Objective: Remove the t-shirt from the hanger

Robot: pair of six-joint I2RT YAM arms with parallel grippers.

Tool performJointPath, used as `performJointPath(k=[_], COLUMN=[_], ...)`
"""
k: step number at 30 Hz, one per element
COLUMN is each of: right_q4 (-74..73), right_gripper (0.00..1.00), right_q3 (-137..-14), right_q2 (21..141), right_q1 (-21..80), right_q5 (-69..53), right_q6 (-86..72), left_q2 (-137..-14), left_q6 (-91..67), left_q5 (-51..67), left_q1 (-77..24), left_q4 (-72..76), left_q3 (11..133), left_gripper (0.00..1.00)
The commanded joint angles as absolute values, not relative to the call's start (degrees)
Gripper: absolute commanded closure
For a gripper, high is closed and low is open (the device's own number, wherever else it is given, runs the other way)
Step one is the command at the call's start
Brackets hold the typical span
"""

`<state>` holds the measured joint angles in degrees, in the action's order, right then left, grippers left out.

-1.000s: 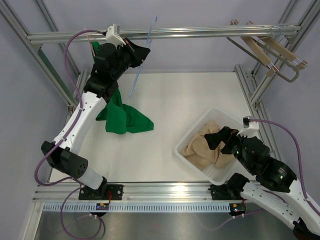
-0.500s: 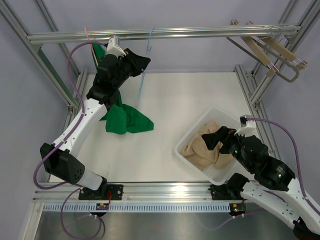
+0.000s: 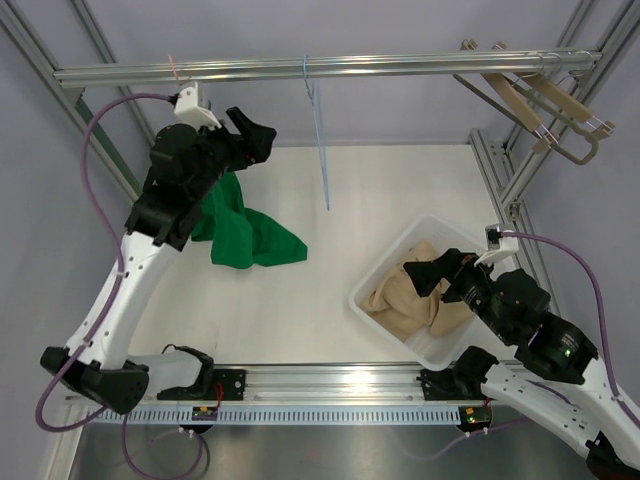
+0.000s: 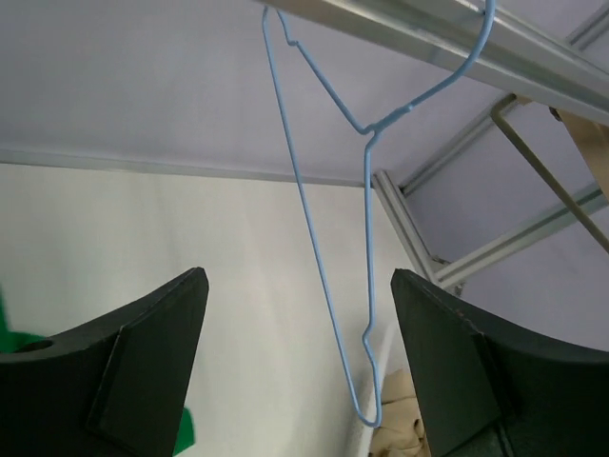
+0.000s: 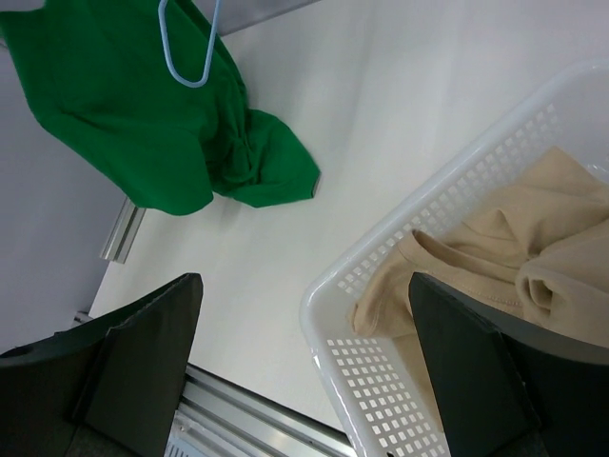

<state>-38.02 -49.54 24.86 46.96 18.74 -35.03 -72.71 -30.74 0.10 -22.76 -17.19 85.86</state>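
In the overhead view, at the upper left of the frame, my left gripper (image 3: 252, 135) is raised near the top rail (image 3: 400, 66); its wrist view shows the two fingers spread wide with nothing between them, only the hanger beyond; so the jaws are apart and empty.

Just below it, left of centre, the green t-shirt (image 3: 250, 238) hangs from the rail on a pink hanger, its upper part hidden under my arm.

Moving right, the blue wire hanger (image 3: 321, 150) hangs bare from the rail, hook over the bar, well apart from the shirt.

At the lower right sits a white basket (image 3: 372, 288) holding a beige cloth (image 3: 405, 298); my right gripper (image 3: 440, 275) hovers over it, fingers wide apart and holding nothing; a few wooden hangers (image 3: 545, 105) hang in the upper right corner.

I judge the removal itself unfinished, shirt still on its pink hanger; what remains is taking it off. The next move, as I read it, calls for taking hold of the shirt with the left gripper.
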Motion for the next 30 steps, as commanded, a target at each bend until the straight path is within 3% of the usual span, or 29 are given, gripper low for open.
performJointPath(k=[1, 3, 4, 5, 9, 17, 23, 24, 26, 30], right_q4=[-34.11, -32.88, -32.52, -32.00, -32.17, -31.64, -29.89, -29.27, -26.48, -22.77], right_gripper=[0.01, 0.01, 0.01, 0.01, 0.01, 0.01, 0.01, 0.01, 0.01, 0.01], right_q3=[-50.98, -50.36, -50.10, -49.75, -49.40, -48.08, -47.99, -47.99, -47.99, -48.51], right_q2=[26.28, 26.80, 26.89, 27.16, 26.90, 27.07, 28.56, 28.65, 29.18, 32.95], right_q1=[46.84, 46.76, 46.84, 46.76, 46.76, 46.85, 46.84, 46.76, 46.76, 46.84], right_q5=[15.74, 14.51, 14.07, 13.45, 12.66, 10.03, 7.13, 6.08, 2.83, -2.09], right_q6=[-32.87, -32.43, -32.34, -32.34, -32.08, -32.69, -33.13, -33.57, -34.10, -33.75], left_q2=[-66.54, -64.60, -64.60, -65.21, -68.81, -75.85, -77.78, -77.70, -77.26, -74.28], left_q6=[-23.38, -21.10, -20.66, -20.74, -20.31, -19.25, -17.59, -17.32, -16.70, -16.87], left_q5=[-9.30, -10.54, -10.63, -10.11, -6.33, -6.67, -9.93, -10.71, -11.07, -8.97], left_q1=[-20.49, -18.12, -14.97, -13.11, -7.13, -6.94, -6.77, -6.77, -6.77, -6.77], left_q4=[-24.86, -29.42, -31.10, -33.46, -34.63, -34.45, -33.84, -33.58, -32.79, -31.55], left_q3=[88.15, 89.72, 90.69, 91.40, 93.34, 98.69, 99.84, 99.67, 99.23, 97.30], left_gripper=[0.23, 0.29, 0.39, 0.42, 0.43, 0.46, 0.63, 0.79, 0.97, 1.00])
